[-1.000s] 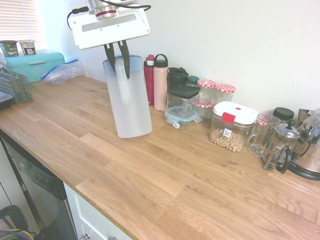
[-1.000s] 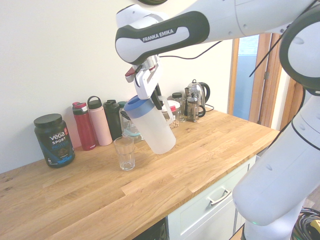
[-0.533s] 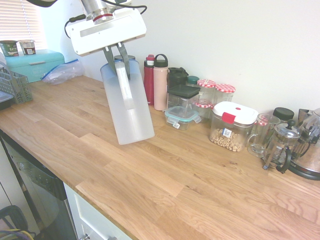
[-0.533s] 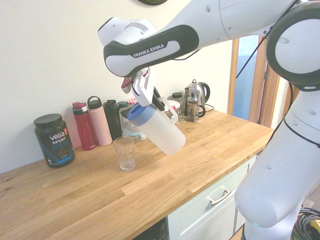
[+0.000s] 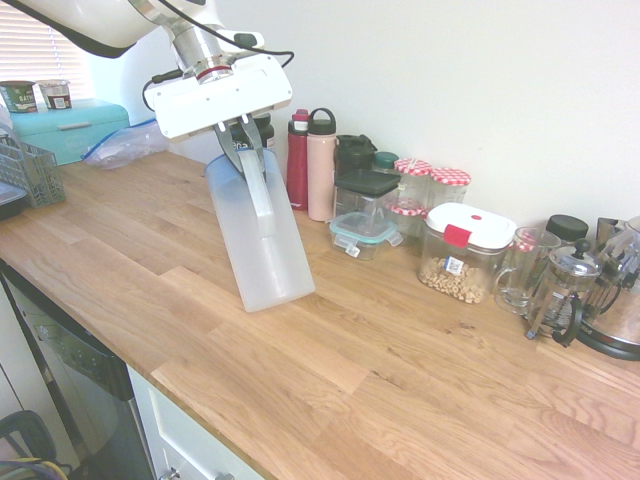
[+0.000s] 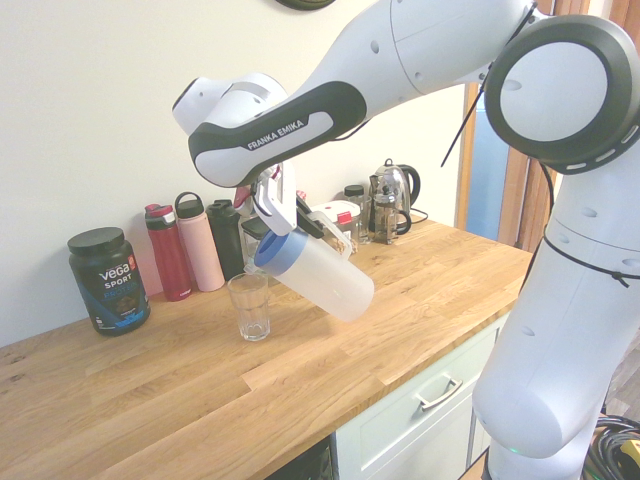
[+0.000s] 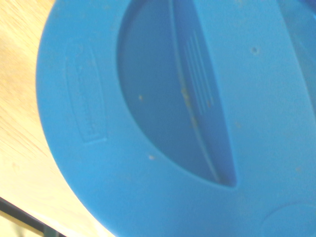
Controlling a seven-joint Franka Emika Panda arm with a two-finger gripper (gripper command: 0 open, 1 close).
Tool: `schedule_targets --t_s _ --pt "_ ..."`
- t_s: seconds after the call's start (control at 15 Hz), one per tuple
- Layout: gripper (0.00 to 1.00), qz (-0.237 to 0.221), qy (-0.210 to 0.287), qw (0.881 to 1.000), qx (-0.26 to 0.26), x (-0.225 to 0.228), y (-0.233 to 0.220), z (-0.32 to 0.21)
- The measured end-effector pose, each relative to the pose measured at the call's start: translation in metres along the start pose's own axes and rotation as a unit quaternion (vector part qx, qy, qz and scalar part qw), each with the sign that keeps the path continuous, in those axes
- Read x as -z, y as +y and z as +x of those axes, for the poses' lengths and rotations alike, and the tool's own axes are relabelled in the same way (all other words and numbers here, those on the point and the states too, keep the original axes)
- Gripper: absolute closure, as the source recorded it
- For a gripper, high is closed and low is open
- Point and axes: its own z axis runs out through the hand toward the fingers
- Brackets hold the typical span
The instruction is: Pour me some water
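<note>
The gripper (image 6: 283, 212) is clamped tight on the handle of the frosted plastic pitcher (image 6: 320, 277), which hangs clear of the wooden countertop (image 6: 400, 300) and leans steeply — blue lid (image 6: 274, 252) end high, base low and swung toward the counter's front edge. In the second exterior view the lid's lip sits just above and slightly to one side of the clear drinking glass (image 6: 248, 306), which stands upright on the counter and looks empty. The wrist view is filled by the blue lid (image 7: 163, 118), so it gives no help with aim.

The step in hand, as I judge it, is the pour itself. To do it well:

1. Line the spout up over the middle of the glass mouth before tipping further — it looks a touch off to the side.
2. Tilt slowly; whether the lid's opening faces the glass I cannot tell, so a sudden gush or no flow at all are both possible.
3. Keep the lid close above the rim without touching it, since a light glass would tip easily.
4. Watch the level and right the pitcher early.

The bottles (image 6: 185, 245) behind are well apart from the glass.
</note>
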Motion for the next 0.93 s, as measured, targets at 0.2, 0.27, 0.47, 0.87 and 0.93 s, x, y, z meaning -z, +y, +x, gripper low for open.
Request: schedule_targets --t_s 0.2,0.27,0.47,0.87,0.93 --pt "1.0 -0.024 -0.004 1.0 0.012 -0.001 -0.012 0.003" --pt "1.0 -0.032 -0.004 0.999 0.015 -0.001 -0.015 0.005" --pt "1.0 -0.049 -0.001 0.999 0.022 -0.003 -0.027 0.009" --pt "1.0 -0.074 0.002 0.997 0.024 -0.009 -0.032 0.017" --pt "1.0 -0.076 0.002 0.997 0.023 -0.009 -0.031 0.017"
